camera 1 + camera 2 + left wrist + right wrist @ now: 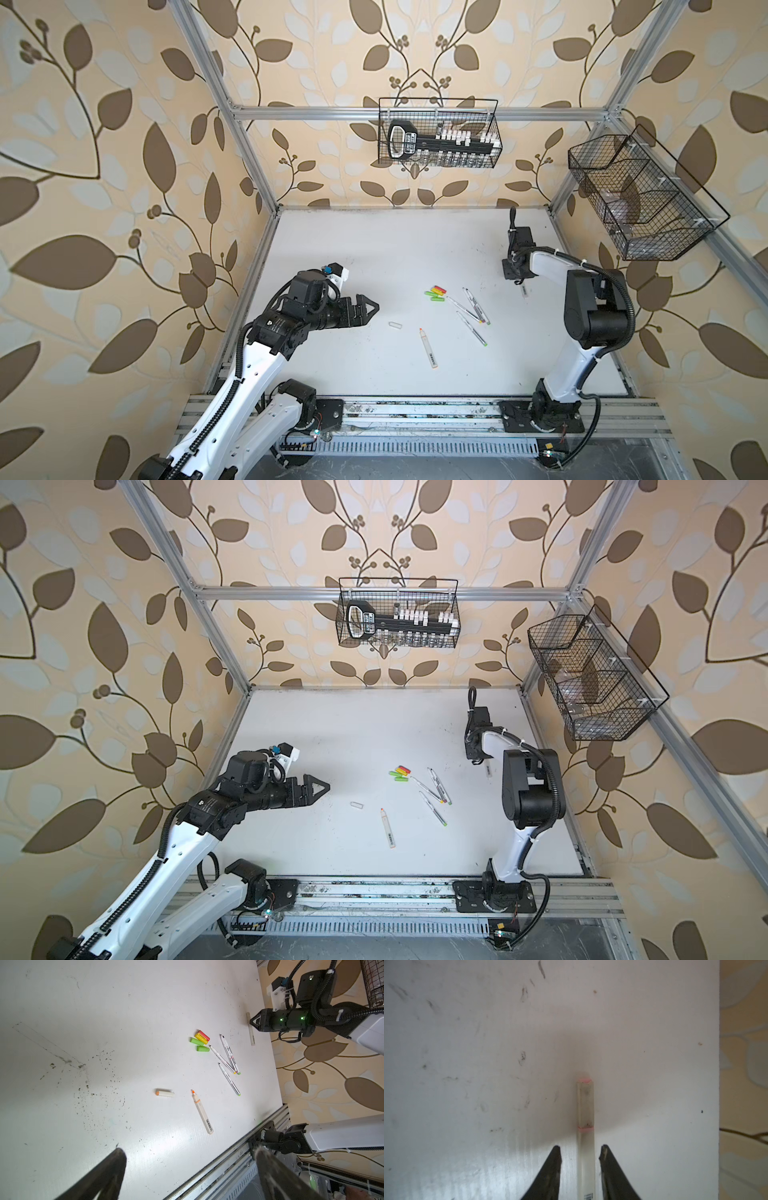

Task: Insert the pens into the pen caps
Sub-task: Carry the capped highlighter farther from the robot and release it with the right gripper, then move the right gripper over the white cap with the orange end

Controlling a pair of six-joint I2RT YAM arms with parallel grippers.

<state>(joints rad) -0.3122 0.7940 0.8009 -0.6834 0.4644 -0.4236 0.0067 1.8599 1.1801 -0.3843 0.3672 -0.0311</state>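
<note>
My right gripper [579,1152] stands open over a pale grey marker [585,1109] that lies on the table with its grey cap on; there is a gap on each side of it. This capped marker [524,291] is at the right of the table in both top views. An uncapped grey marker [428,348] with an orange tip lies mid-table, and a loose pale grey cap [395,325] lies to its left. Several thin white pens [471,309] lie beside a cluster of green, yellow and red caps [436,292]. My left gripper [372,309] hovers wide open and empty to the left of them.
A metal rail [415,409] runs along the table's front edge and carries both arm bases. Wire baskets hang on the back wall [438,133] and the right wall [640,195], above the table. The white tabletop [83,1053] is scuffed with dark specks.
</note>
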